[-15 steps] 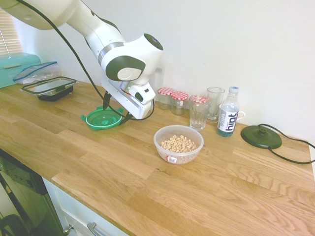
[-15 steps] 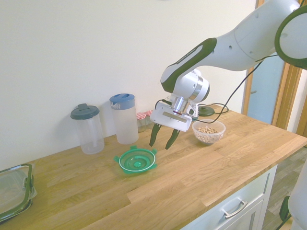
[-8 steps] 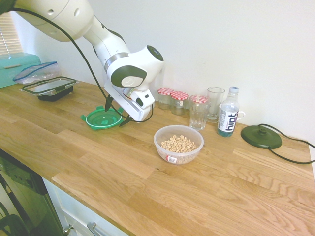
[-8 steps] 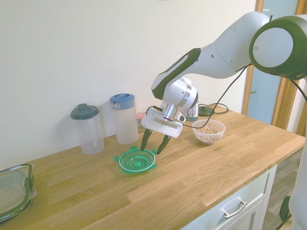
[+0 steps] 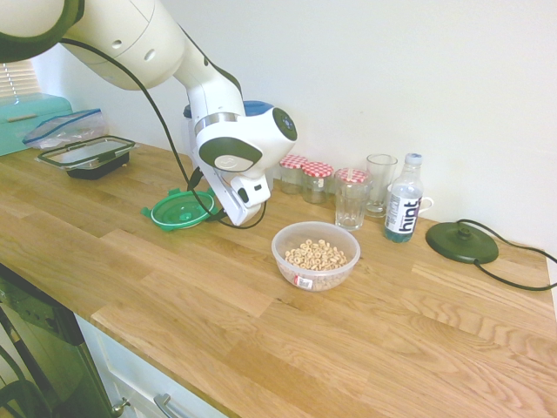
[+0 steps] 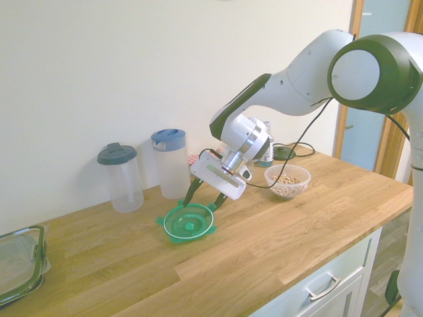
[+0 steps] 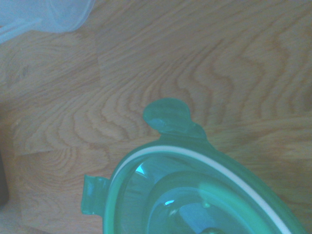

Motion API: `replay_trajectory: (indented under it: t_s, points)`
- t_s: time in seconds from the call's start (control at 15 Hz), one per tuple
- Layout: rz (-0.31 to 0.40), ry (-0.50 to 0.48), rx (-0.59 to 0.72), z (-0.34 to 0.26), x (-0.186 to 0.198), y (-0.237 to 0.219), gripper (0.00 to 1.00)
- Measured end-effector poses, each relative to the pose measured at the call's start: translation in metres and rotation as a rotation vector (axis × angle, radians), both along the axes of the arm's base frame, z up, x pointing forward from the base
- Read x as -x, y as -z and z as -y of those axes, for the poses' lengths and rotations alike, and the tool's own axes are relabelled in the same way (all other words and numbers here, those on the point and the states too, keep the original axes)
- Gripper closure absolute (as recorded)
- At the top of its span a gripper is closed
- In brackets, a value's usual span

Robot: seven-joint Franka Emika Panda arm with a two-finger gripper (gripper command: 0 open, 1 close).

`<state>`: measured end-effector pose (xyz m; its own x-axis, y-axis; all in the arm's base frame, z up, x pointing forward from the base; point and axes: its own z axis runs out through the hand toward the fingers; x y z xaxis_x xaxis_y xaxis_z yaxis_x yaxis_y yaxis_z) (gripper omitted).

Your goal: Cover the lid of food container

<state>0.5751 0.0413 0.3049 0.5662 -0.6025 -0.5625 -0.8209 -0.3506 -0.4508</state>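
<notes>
GRIPPER (image 6: 204,196): spread wide, nothing held, tilted down at lid (image 6: 189,222) rim | LID: flat on worktop (image 5: 418,331), toward wall edge, well apart from food container (image 5: 315,255) | RISK: thin rim slips or skids on closing; tab snags.

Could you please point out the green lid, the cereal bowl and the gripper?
Round translucent green plastic lid (image 6: 189,223): second exterior view, its centre.
Small clear plastic cereal bowl (image 5: 315,255): first exterior view, the cereal inside.
Gripper (image 6: 203,199): second exterior view, between open fingertips.
</notes>
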Motion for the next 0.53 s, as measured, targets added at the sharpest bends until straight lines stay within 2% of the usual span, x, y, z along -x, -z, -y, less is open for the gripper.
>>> replay_trajectory:
  t_s: [0.53]
  points:
    - [-0.012, 0.004, -0.028, 0.013, 0.005, 0.012, 1.0]
